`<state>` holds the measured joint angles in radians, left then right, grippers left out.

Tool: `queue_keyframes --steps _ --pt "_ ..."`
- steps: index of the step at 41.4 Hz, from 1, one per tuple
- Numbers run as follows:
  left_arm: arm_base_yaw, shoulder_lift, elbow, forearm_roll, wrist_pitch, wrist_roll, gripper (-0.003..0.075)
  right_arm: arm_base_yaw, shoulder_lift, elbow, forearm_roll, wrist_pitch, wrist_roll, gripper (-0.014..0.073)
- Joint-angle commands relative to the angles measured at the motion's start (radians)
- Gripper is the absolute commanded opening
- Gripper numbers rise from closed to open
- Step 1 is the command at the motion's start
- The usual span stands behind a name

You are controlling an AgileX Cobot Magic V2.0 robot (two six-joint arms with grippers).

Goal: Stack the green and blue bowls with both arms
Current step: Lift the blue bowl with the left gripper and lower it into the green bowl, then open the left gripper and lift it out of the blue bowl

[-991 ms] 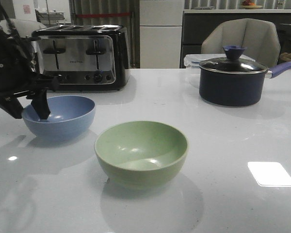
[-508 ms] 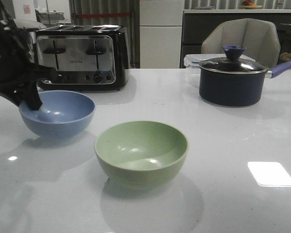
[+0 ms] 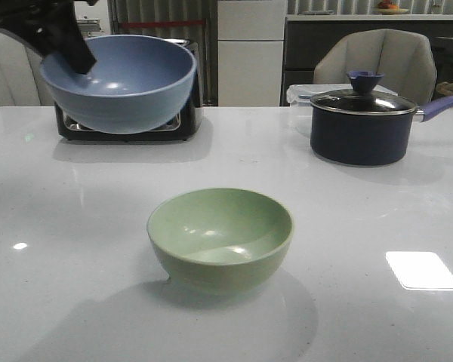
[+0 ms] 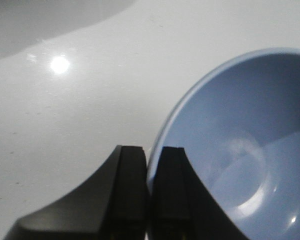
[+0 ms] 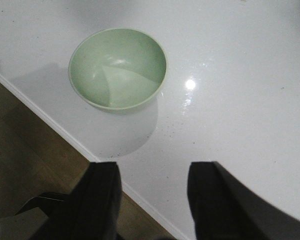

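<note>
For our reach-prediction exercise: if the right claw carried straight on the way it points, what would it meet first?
Probably the bare white table: the open right claw points down at it, with the green bowl off to one side. Depth is uncertain.

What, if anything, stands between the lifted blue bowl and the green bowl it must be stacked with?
Nothing visible does. The left gripper holds the blue bowl by its rim, up in front of the toaster. The green bowl sits empty on bare table; the saucepan stands well aside.
</note>
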<state>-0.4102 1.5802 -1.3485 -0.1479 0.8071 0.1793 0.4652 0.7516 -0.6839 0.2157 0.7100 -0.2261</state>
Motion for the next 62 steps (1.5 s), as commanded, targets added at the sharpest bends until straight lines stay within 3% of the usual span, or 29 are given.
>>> queue_keyframes --steps 1,13,41,46,53,56,62 --pt "-0.065 -0.029 -0.03 -0.022 -0.044 0.004 0.0093 0.0 -0.007 -0.027 -0.001 -0.063 -0.012 0.0433" --pt "-0.161 0.073 -0.03 -0.1 -0.061 0.004 0.0093 0.0 -0.007 -0.027 -0.001 -0.063 -0.012 0.0433" --pt "-0.183 0.24 -0.028 -0.151 -0.078 0.034 0.0094 0.0 -0.007 -0.027 -0.001 -0.063 -0.012 0.0433" --pt "-0.19 0.24 -0.028 -0.151 -0.079 0.045 0.0167 0.0 -0.007 -0.027 -0.001 -0.063 -0.012 0.0433" --pt "-0.19 0.24 -0.028 -0.133 -0.079 0.049 0.0388 0.0 -0.007 -0.027 -0.001 -0.063 -0.012 0.0433" --pt "-0.19 0.24 -0.028 -0.118 -0.079 0.049 0.0449 0.0 -0.007 -0.027 -0.001 -0.063 -0.012 0.0433" --pt "-0.19 0.209 -0.028 -0.114 -0.079 0.049 0.0468 0.0 -0.007 -0.027 -0.001 -0.063 -0.012 0.0433"
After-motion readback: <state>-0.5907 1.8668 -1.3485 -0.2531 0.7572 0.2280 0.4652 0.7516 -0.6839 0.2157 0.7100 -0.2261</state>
